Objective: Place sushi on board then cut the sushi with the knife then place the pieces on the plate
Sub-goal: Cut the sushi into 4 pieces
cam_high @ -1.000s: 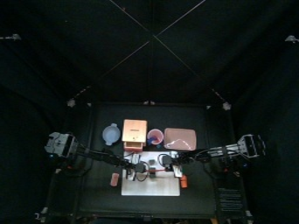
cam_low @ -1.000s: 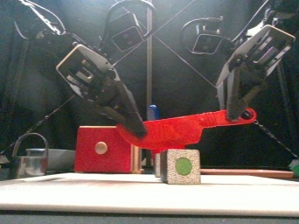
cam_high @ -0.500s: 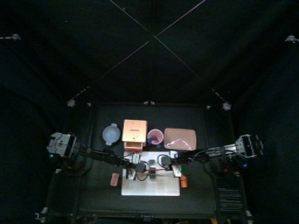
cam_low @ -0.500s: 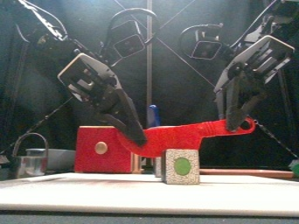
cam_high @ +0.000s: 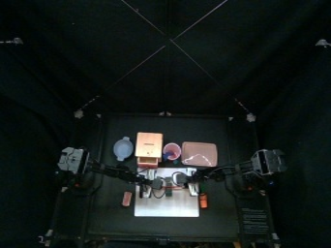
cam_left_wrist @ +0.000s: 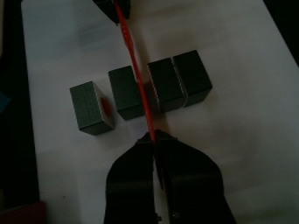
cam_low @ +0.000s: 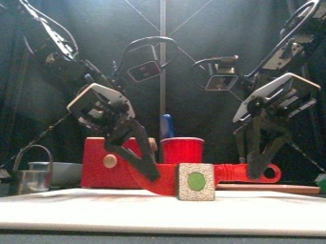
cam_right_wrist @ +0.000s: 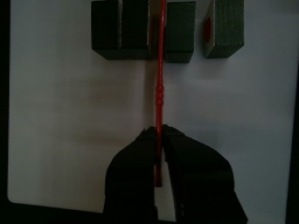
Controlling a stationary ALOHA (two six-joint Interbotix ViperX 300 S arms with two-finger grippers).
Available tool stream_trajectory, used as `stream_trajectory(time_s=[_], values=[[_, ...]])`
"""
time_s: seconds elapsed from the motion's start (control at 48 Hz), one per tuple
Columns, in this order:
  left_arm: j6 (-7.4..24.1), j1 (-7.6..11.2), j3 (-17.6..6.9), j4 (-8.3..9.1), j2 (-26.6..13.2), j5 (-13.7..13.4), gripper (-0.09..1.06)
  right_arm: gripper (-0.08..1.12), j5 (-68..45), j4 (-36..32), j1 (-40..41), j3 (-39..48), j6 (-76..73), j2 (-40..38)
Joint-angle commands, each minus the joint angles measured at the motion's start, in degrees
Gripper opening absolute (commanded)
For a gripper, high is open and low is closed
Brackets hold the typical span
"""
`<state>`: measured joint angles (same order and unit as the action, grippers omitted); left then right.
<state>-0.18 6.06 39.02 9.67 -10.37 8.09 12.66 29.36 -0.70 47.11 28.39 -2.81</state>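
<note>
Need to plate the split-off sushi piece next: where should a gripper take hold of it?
Probably from straight above, once the knife lifts. Grip the loose piece across the two flat sides facing bare board; the gap to the other three pieces looks narrow for a jaw.

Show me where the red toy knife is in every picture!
Top view: red plastic toy knife, tiny, over the white cutting board.
Front view: low, crossing the dark green toy sushi blocks.
Left wrist view: thin line crossing them.
Right wrist view: thin line crossing them.
Shared landmark: the sushi blocks.
</note>
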Motion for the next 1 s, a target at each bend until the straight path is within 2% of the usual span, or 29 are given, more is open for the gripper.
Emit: stream_trajectory(time_s=[0.021, 0.271, 0.396, 0.667, 0.75, 1.0], values=[[0.53, 0.09, -2.2, 0.26, 3.08, 1.23, 0.29, 0.23, -0.44, -0.09, 0.09, -2.81, 0.18, -3.34], [0.62, 0.09, -2.2, 0.97, 7.82, 1.23, 0.29, 0.23, -0.18, -2.2, 0.35, -3.6, 0.18, -10.02], [0.62, 0.97, -2.29, 1.05, 8.61, 2.64, 0.29, 0.23, 0.79, -2.29, -0.09, -3.78, 0.18, -11.87], [0.35, 3.52, -2.64, 0.35, 5.89, 3.43, 0.29, 0.23, 0.97, -0.62, -2.64, -3.52, 0.09, -9.32], [0.44, 3.6, -2.81, -0.18, 5.27, 3.43, 0.29, 0.23, 0.97, -0.09, -2.9, -3.52, 0.09, -8.35], [0.62, 3.43, -2.72, 0.0, 5.1, 3.43, 0.29, 0.23, 0.7, -0.53, -2.64, -3.6, 0.18, -7.91]])
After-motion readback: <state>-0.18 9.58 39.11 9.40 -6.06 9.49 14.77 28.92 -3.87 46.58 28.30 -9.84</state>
